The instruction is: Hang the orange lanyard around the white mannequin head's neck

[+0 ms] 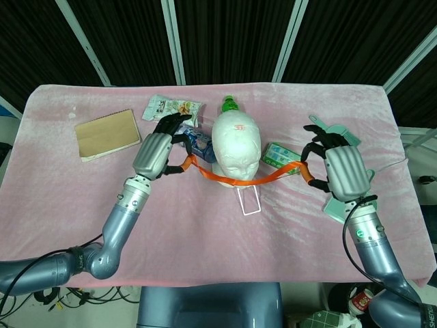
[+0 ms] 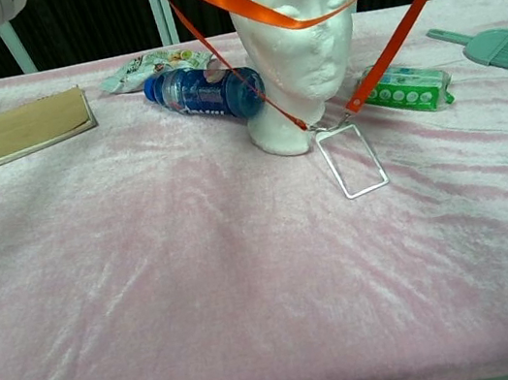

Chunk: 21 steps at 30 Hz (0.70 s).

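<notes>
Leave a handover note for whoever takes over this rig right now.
Left hand holds one side of the orange lanyard; right hand holds the other.
The loop is raised and spread, its front strap crossing the white mannequin head at face level, in front of it, not yet over the top. The badge holder hangs in front of the neck.
Left: lift the loop over the crown, lower it to the neck, release.
</notes>
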Available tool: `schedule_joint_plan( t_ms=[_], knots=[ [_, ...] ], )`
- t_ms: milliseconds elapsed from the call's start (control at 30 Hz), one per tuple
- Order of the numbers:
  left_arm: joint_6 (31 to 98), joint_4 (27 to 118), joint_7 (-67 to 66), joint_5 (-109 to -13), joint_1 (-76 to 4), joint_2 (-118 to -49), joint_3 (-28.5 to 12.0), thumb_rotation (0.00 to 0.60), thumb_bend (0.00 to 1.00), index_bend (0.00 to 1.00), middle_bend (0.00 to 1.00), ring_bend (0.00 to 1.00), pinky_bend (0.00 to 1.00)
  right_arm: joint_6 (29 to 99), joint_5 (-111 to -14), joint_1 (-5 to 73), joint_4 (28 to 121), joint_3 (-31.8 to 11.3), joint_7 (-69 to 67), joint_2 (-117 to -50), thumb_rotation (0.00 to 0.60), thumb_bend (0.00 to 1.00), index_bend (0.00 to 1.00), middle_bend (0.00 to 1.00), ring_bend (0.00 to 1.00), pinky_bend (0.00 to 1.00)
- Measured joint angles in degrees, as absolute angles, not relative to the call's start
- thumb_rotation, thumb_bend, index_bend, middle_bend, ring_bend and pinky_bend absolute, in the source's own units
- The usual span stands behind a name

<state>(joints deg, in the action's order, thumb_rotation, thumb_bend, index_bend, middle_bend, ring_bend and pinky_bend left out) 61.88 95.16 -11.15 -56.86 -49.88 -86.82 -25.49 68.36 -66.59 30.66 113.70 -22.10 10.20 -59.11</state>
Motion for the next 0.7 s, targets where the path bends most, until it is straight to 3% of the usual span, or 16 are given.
schedule_joint_plan(
  t_ms=[433,700],
  knots=[
    [62.1,93.7,-3.5,-54.3,-50.3,-87.6,-29.9,0.6,0.38,0.57,0.11,0.0,0.0,61.0,-52.2,38.5,110.4,-28.3,9.6,-58.7,0.6,0.46,0.82,0.2,0.31,0.26],
    [62.4,92.3,-0.5,-52.6,-50.9,-87.8,-31.9,0.6,0.38,0.56,0.12,0.0,0.0,58.4,-48.2,40.8,107.8,-30.8,5.7,-57.5,0.6,0.46,0.82,0.2,0.31,0.26]
  ],
)
